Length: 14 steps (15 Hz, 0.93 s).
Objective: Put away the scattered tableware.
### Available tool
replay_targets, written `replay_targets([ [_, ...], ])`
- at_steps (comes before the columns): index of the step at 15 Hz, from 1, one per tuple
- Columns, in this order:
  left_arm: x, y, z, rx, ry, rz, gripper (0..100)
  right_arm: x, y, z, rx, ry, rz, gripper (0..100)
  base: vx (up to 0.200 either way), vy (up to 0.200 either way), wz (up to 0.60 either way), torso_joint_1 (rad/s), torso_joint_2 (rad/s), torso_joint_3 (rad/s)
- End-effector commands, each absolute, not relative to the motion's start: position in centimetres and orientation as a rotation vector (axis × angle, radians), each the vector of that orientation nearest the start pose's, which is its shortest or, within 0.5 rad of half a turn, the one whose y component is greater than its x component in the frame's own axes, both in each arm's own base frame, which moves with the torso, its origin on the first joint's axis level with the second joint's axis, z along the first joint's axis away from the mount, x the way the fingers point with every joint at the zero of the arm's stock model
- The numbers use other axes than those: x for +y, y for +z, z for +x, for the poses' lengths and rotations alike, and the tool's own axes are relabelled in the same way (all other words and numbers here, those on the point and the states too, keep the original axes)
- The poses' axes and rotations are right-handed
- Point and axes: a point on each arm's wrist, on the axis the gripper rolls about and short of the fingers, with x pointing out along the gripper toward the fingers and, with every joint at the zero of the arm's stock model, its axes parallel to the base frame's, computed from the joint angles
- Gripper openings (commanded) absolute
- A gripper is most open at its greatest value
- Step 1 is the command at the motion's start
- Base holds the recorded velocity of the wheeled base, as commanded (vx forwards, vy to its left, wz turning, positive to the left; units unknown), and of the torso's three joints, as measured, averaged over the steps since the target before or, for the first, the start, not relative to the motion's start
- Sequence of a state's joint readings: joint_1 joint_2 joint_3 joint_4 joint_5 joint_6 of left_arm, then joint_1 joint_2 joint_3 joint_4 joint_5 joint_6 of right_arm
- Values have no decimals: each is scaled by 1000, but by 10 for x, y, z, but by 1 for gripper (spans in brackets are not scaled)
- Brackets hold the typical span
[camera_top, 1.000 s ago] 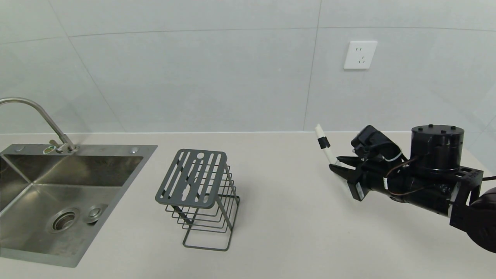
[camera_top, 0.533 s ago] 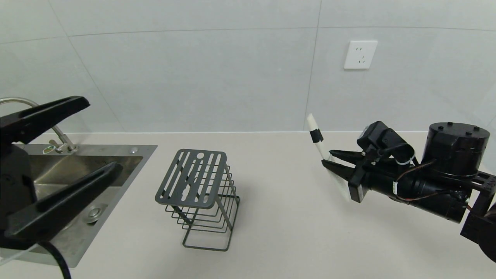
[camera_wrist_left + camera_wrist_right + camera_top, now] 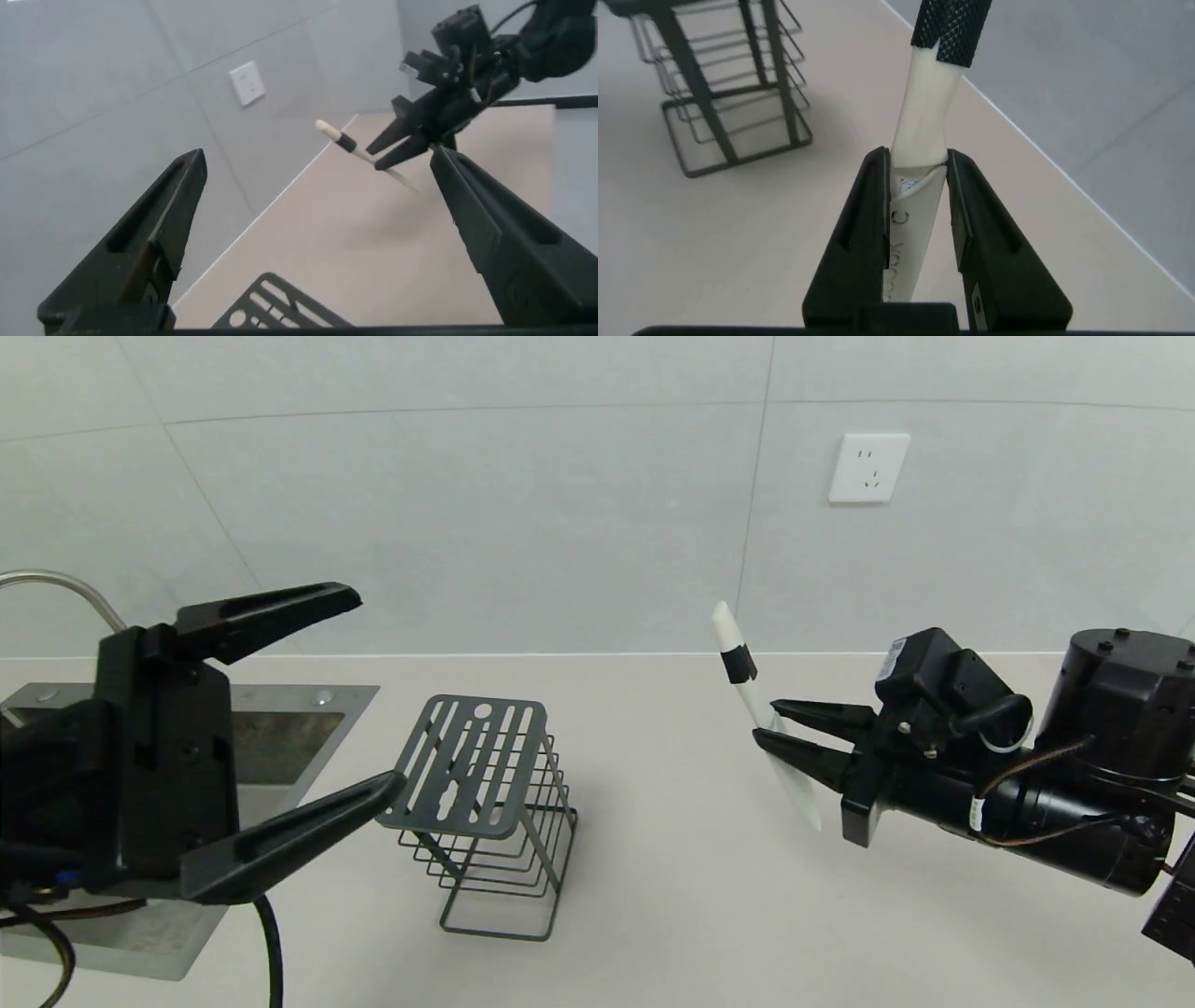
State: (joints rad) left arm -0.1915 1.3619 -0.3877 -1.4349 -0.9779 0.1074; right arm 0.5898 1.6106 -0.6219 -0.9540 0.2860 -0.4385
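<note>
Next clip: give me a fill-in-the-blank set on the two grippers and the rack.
The right gripper is shut on a white utensil with a ____ band.
The left gripper holds nothing; its jaws stand ____.
The slotted rack stands on the counter, to the right of the ____.
Missing words: black; open; sink.
</note>
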Motion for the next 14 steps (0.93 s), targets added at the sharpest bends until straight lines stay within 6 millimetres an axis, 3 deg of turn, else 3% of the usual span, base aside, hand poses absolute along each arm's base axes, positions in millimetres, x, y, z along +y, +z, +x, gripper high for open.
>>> replay_targets([
  [1,-63,218,192,-457,-1179,250,100,159,197,217,-184,900,-410,0,0,0,0,0,0,0],
  [5,-86,209,206,-467,-1263,229,100,169,200,205,-217,990,-403,0,0,0,0,0,0,0],
  [14,-126,202,230,-476,-1375,188,100,163,206,188,-261,1059,-391,0,0,0,0,0,0,0],
])
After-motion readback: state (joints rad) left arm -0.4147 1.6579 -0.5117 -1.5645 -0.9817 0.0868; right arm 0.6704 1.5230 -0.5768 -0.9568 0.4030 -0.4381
